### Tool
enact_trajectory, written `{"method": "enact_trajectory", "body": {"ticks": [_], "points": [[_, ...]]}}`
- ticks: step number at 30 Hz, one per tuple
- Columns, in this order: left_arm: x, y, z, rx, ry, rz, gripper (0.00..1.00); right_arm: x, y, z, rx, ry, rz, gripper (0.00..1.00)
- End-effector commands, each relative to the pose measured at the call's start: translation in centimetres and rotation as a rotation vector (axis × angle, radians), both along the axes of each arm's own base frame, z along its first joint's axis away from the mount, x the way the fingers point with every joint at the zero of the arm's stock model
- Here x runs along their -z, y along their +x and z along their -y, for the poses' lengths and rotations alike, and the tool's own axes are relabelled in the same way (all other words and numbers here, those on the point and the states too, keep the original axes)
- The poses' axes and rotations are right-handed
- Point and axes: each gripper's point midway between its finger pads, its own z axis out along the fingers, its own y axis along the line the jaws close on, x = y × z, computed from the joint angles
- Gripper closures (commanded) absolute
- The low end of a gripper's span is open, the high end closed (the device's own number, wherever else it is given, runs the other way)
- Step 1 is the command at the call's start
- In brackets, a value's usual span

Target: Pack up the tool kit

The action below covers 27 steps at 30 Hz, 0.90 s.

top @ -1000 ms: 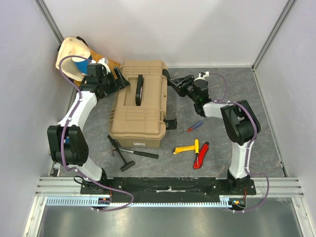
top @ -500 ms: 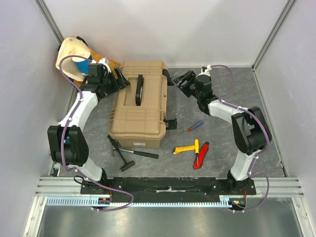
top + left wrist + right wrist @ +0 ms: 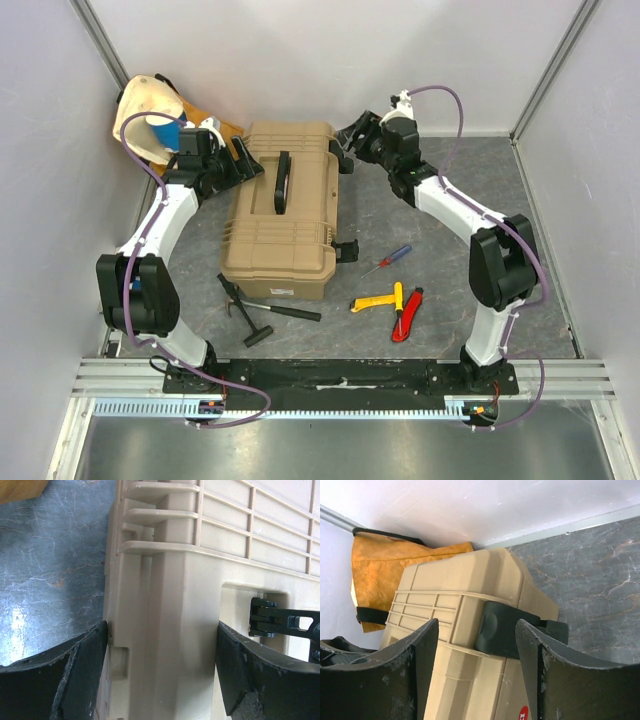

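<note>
1. Although its lid is shut, the toolbox (image 3: 285, 215) is shown with six tools lying outside it. It is laid flat on the grey worktop (image 3: 480, 200), left of centre and towards the back wall, with its black handle (image 3: 282, 182) on top.
2. Left hand (image 3: 162, 627): it is set at the far left side of the toolbox. Its two fingers are spread wide and pressed against either side of a ribbed tan section, so that the box is clamped.
3. Right hand (image 3: 476, 627): it is held at the far right corner of the toolbox. Its fingers are parted, and a black latch (image 3: 502, 630) is seen between them; whether either finger touches it cannot be told.
4. A second latch (image 3: 346, 250) is seen on the right side of the box, nearer the arms' bases.
5. Two hammers: laid on the worktop just in front of the toolbox.
6. Red-blue screwdriver (image 3: 388, 260): laid to the right of the box's near corner, apart from it.
7. Two yellow tools and red knife (image 3: 408, 315): laid close together, nearer the bases than the screwdriver; whether they touch cannot be told.
8. Cloth bag (image 3: 150, 115): placed in the far left corner, behind the left hand.
</note>
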Motion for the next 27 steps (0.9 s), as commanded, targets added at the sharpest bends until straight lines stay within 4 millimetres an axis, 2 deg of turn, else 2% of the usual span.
{"method": "enact_trajectory", "body": {"ticks": [1, 7, 12, 15, 17, 20, 24, 27], "points": [[5.0, -1.4, -0.6, -0.053, 0.027, -0.172, 0.36, 2.9, 0.5, -0.7, 0.009, -0.154, -0.068, 0.32], [5.3, -1.6, -0.6, -0.051, 0.030, -0.179, 0.35, 4.1, 0.5, -1.3, 0.037, -0.298, -0.103, 0.46], [5.6, -1.7, -0.5, -0.048, 0.033, -0.184, 0.35, 4.8, 0.4, -2.5, -0.011, -0.332, -0.113, 0.45], [5.6, -1.7, -0.5, -0.048, 0.031, -0.185, 0.35, 5.6, 0.8, -2.2, -0.001, -0.372, -0.133, 0.44], [5.5, -1.7, -0.6, -0.051, 0.034, -0.183, 0.35, 5.8, 1.1, -1.4, 0.034, -0.414, -0.154, 0.47], [5.6, -1.8, -0.7, -0.054, 0.038, -0.186, 0.35, 5.8, 1.4, 0.8, 0.129, -0.488, -0.175, 0.55], [5.9, -1.9, -0.9, -0.057, 0.048, -0.194, 0.35, 4.9, 1.3, 3.6, 0.245, -0.563, -0.176, 0.58], [6.0, -2.0, -0.8, -0.055, 0.047, -0.197, 0.35, 4.9, 1.3, 4.7, 0.274, -0.561, -0.187, 0.59]]}}
